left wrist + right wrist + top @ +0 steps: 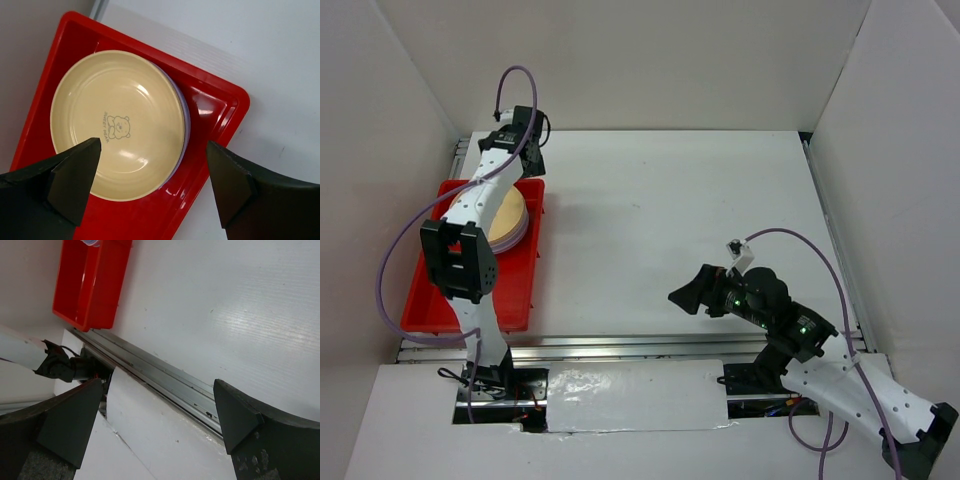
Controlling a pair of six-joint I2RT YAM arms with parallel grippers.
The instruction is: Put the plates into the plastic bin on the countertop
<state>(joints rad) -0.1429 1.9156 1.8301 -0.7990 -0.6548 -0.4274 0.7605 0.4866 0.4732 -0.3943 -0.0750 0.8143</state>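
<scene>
Zero plates anywhere on the open tabletop (670, 220) as far as I can see, which makes me think this job is basically wrapped up. The plates (507, 222) sit in one stack at the far end of the red plastic bin (435, 300), over on the left side of the tabletop, and the near half of the bin is bare. A cream plate (117, 125) with a little bear printed in the middle is on top, right side up, and a purplish rim peeks out from under it on one side. I can't count how many are in the pile from these angles, so I can't swear all of them made it, but nothing is lying loose outside. The left gripper (155, 175) hangs over the stack with its jaws spread wide and nothing between them, not touching the cream plate. The right gripper (157, 420) is well apart from all that, well up over the near edge by the metal rail (165, 380), jaws also wide and empty. My guess is the only thing left is for the left arm to back away from the bin.
</scene>
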